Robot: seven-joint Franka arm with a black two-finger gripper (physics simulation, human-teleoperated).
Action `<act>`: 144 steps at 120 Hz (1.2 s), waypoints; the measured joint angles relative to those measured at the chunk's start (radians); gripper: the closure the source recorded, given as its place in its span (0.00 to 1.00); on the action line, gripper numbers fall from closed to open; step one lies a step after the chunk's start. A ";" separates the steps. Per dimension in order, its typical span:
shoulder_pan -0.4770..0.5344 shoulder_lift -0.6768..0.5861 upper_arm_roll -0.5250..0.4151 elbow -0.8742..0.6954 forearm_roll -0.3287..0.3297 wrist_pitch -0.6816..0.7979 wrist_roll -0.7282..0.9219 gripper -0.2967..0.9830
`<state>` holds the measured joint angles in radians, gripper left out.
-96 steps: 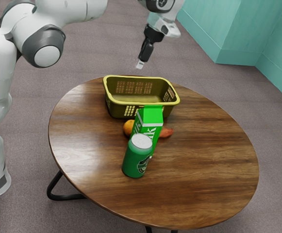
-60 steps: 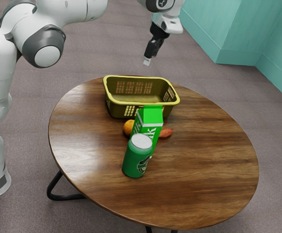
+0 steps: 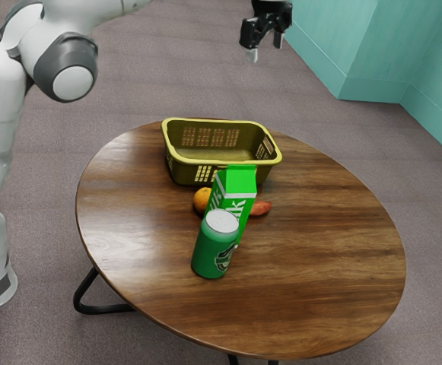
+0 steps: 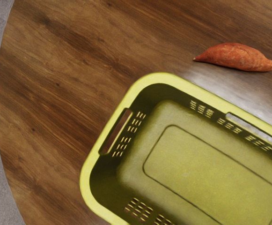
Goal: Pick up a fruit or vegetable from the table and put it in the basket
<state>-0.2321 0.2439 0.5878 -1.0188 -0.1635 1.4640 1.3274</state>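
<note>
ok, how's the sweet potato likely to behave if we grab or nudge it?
Probably stiff and firm: the sweet potato looks like a solid root. Its rounded middle could roll sideways on the flat table if nudged. A grip near either tapered end may slip or let it swing, so the thick middle seems safer.

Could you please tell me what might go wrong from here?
Reaching for the sweet potato, the open gripper might bump the milk carton, which partly hides it in the exterior view. A tipped carton could hit the green can. Gripped near a tapered end, the potato might slip.
</note>
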 joint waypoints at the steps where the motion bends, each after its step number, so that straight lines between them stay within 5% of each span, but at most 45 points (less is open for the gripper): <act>1: -0.006 0.000 0.000 0.003 0.001 -0.005 0.003 0.23; 26: -0.081 0.002 -0.005 0.004 -0.009 -0.071 0.064 0.23; 48: -0.154 -0.047 -0.002 -0.243 -0.025 0.003 0.106 0.23; 69: -0.304 -0.084 -0.003 -0.369 0.029 0.100 0.150 0.23; 82: -0.299 -0.085 0.009 -0.358 0.045 0.126 0.147 0.23; 127: -0.250 -0.093 0.006 -0.264 0.218 -0.064 -0.450 0.23; 144: -0.244 -0.073 0.002 -0.268 0.138 -0.038 -0.734 0.23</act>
<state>-0.4761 0.1713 0.5894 -1.2867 -0.0251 1.4260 0.5930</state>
